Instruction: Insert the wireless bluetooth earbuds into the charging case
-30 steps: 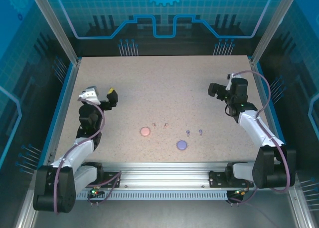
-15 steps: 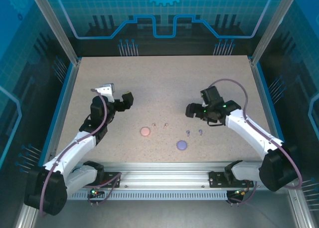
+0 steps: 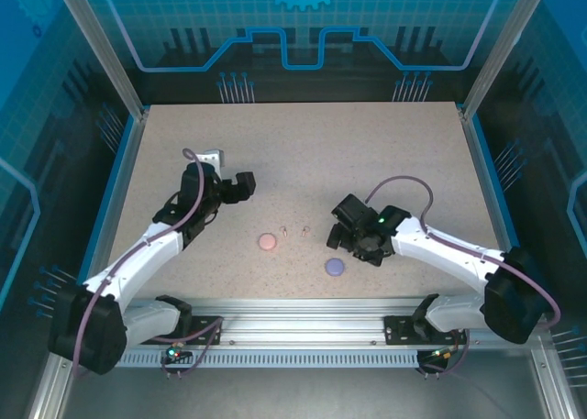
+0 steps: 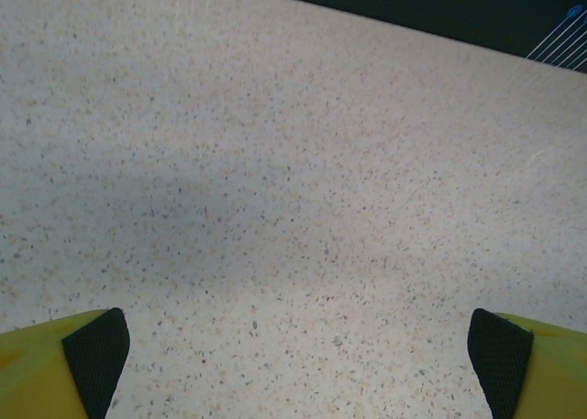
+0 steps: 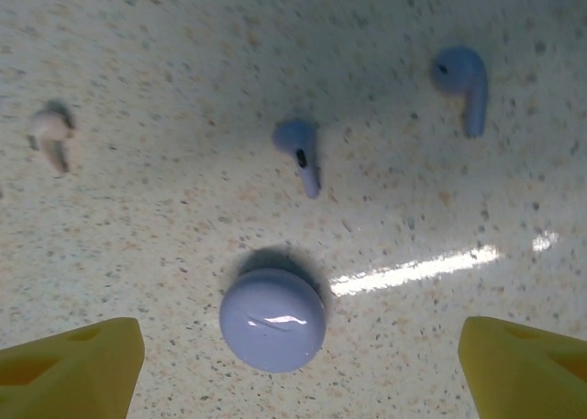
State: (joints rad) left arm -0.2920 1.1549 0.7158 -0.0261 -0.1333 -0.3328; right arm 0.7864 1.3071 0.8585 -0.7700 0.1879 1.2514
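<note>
Just ahead of right tool [image 3: 342, 226], two purple earbuds [image 5: 298, 153], untouched

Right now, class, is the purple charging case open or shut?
Shut, it seems: the purple case is a smooth closed dome, no cavity showing; two purple earbuds lie loose on the table.

Speckled tabletop [image 3: 303, 153] — blue patterned walls [image 3: 303, 34]

Both arms reach inward, left end effector [image 4: 298, 350] spread wide, right end effector [image 5: 300, 357] apparently wide too.
</note>
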